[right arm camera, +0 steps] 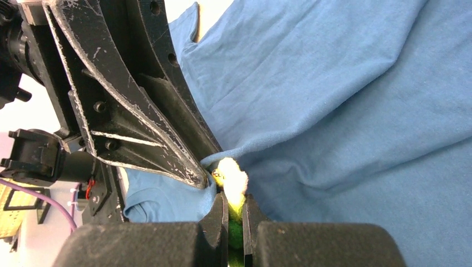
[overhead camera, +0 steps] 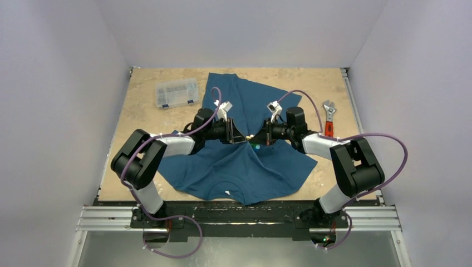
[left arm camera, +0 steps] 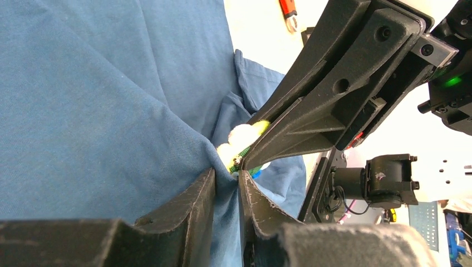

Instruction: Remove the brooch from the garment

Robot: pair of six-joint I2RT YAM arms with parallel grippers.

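**Right claw** [right arm camera: 234, 218]: jaws drawn to a narrow slit and clamped on the brooch [right arm camera: 232, 177]. Its pale yellow and green petals stand out from between them.

**Left claw** [left arm camera: 227, 196]: jaws part open around a raised fold of the garment [left arm camera: 100, 111] directly beside the brooch, on its left in the overhead view. The tips of the two claws meet nose to nose, all but touching, with the brooch at the point of meeting. Whether the pin is fastened to the cloth cannot be told.

**Garment:** drawn up into a peak at the brooch, with creases fanning out from it. The shirt lies spread on the counter [overhead camera: 146, 125] beneath both claws. Its white label [overhead camera: 229, 192] is on the near side of the brooch and its hem on the far side.

**Surroundings:** a red-handled wrench [overhead camera: 329, 119] lies on bare counter to the right of the brooch and somewhat beyond it, clear of the cloth. A clear compartment box [overhead camera: 177, 93] sits left of the brooch and farther back, just off the shirt's edge.
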